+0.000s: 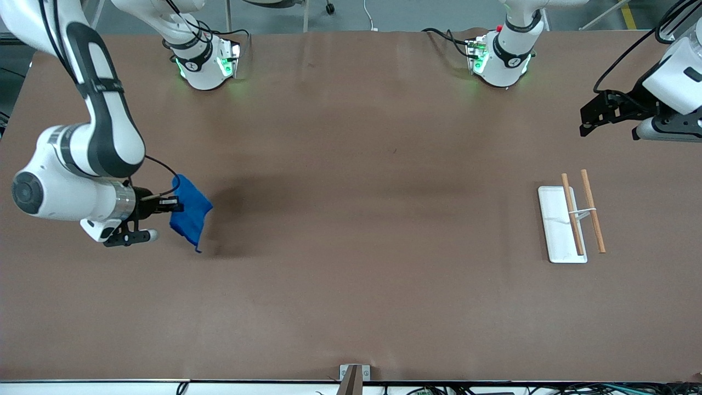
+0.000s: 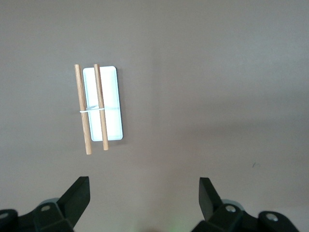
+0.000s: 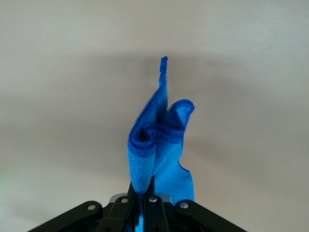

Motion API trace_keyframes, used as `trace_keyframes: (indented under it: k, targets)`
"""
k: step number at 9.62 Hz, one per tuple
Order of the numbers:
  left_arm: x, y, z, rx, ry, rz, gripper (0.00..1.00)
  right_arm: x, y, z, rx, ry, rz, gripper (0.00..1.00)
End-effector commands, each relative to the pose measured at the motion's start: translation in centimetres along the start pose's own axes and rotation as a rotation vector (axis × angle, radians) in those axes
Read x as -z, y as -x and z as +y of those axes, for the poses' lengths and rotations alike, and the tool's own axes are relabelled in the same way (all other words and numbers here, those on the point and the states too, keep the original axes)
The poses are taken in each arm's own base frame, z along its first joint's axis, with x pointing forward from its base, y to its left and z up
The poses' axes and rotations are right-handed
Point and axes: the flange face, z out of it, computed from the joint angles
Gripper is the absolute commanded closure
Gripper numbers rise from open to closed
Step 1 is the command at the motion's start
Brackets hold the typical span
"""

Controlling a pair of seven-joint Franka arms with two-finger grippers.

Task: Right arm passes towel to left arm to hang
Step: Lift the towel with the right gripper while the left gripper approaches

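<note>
The royal-blue towel [image 1: 190, 213] hangs bunched in the air over the right arm's end of the table, a corner pointing down. My right gripper [image 1: 174, 206] is shut on the towel's edge and holds it sideways above the brown table. In the right wrist view the towel [image 3: 157, 142] folds out from between the closed fingers [image 3: 149, 195]. My left gripper [image 1: 589, 118] is open and empty, up in the air over the left arm's end of the table. In the left wrist view its fingertips [image 2: 79, 191] stand wide apart above bare table.
A white rack base [image 1: 560, 225] with two wooden rods [image 1: 592, 211] stands at the left arm's end of the table; it also shows in the left wrist view [image 2: 104, 104]. A small bracket [image 1: 354, 373] sits at the table's near edge.
</note>
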Motion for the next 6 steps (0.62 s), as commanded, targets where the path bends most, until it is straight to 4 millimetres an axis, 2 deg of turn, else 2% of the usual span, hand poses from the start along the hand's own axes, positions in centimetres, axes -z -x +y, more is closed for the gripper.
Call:
trace_keyframes:
  k: [1,3,4,6]
  targets:
    - [-1.6,0.8,0.6,-0.019,0.063,-0.041,0.0,2.9,1.1,-7.1,0.056,-0.224,0.008,1.0]
    - [-2.4,0.4,1.7,-0.022,0.168,-0.061,0.0,3.7,1.3,-15.3,0.13,-0.413,0.016,1.0]
    - [-3.8,-0.5,2.6,-0.019,0.265,-0.092,0.01,3.8,1.9,-19.3,0.155,-0.522,0.007,1.0]
    - [-6.7,-0.8,3.8,-0.029,0.446,-0.158,0.01,3.4,2.7,-25.9,0.155,-0.723,0.037,1.0]
